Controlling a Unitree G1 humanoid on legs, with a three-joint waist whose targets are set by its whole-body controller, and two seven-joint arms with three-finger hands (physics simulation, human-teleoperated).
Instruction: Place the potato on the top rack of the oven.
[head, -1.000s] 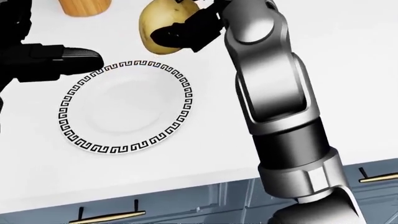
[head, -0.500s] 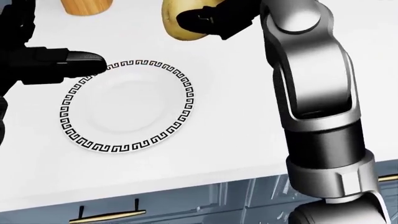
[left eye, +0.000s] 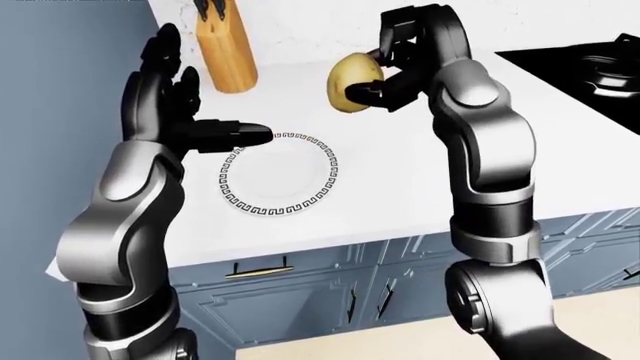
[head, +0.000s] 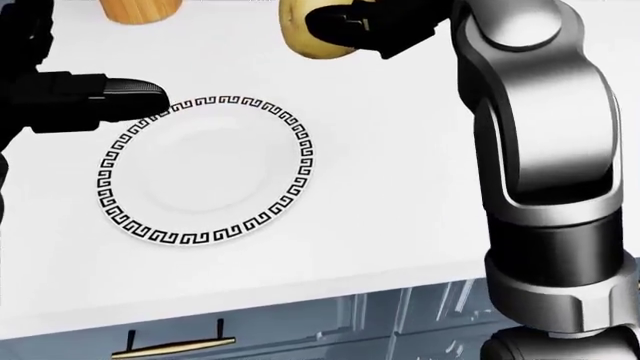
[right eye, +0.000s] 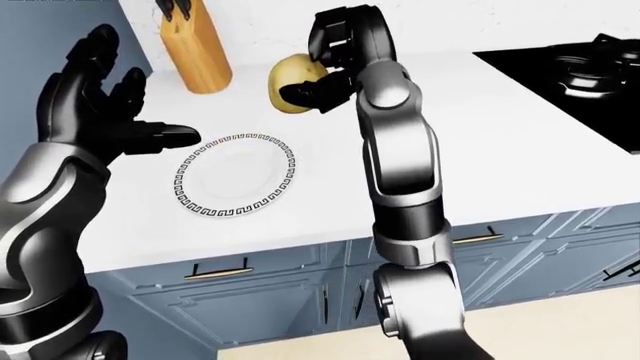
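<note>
Left-eye view shows the right hand (left eye: 385, 71) gripping the potato (left eye: 352, 72), held above the counter (left eye: 400, 180) near its far edge, past the plate (left eye: 278, 175). Left hand (left eye: 165, 97) is spread open. No oven shows; carrying and placing remain.

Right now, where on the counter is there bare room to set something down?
Bare white counter lies between the right arm and the black stove. The Greek-key-rimmed white plate sits empty. It is crowded toward the wooden knife block, where the open left hand hovers.
</note>
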